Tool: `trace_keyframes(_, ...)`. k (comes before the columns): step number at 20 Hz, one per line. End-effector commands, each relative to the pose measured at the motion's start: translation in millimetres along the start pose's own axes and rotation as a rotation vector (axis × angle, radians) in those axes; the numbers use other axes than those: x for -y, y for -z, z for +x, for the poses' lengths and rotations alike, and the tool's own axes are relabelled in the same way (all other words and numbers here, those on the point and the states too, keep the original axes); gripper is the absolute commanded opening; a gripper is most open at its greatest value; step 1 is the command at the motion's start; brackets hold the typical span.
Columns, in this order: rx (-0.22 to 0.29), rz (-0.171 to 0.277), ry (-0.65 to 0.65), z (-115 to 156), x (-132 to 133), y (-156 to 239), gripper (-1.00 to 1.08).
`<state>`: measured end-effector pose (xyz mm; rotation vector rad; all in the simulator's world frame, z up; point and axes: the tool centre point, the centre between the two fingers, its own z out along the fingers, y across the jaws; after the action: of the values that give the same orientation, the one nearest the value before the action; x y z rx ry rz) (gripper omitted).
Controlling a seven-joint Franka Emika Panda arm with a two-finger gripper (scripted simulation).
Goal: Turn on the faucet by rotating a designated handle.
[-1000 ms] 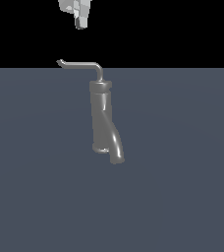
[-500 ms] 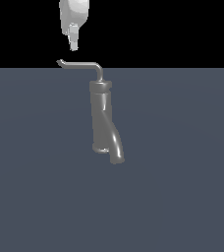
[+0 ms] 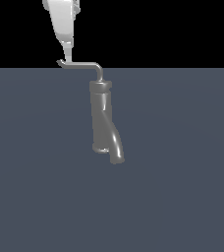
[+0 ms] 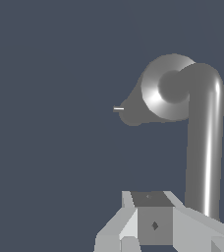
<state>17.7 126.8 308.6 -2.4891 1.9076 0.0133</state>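
faucet [image 3: 101, 118]: upright grey cylinder on the flat surface, collar near the top, thick curved spout dropping toward the exterior view's right at the base. In the wrist view it is seen end-on from above [image 4: 169, 93].
handle [image 3: 82, 64]: thin rod, bends out of the faucet cap and runs level toward the exterior view's left, small hooked tip at the far end. Wrist view shows it as a long bright rod [image 4: 204, 147] running from the cap down to the gripper body.
gripper [image 3: 67, 55]: hangs from above, tip right at the handle near its hooked end; touching or just above, can't tell. Finger spacing not readable in either view.
obstructions: nothing else near the faucet or handle.
surface [image 3: 182, 172]: plain dark slate-blue, flat, unmarked.
room: flat black above the surface edge.
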Motion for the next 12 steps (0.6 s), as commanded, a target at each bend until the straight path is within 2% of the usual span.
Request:
trace_keyframes(1,-0.005,0.001,-0.023,-2.6,4.0,-4.5,-1.0)
trace_keyframes(12,-0.01,0.001,-0.041,-5.4,4.4,-8.8,-1.0)
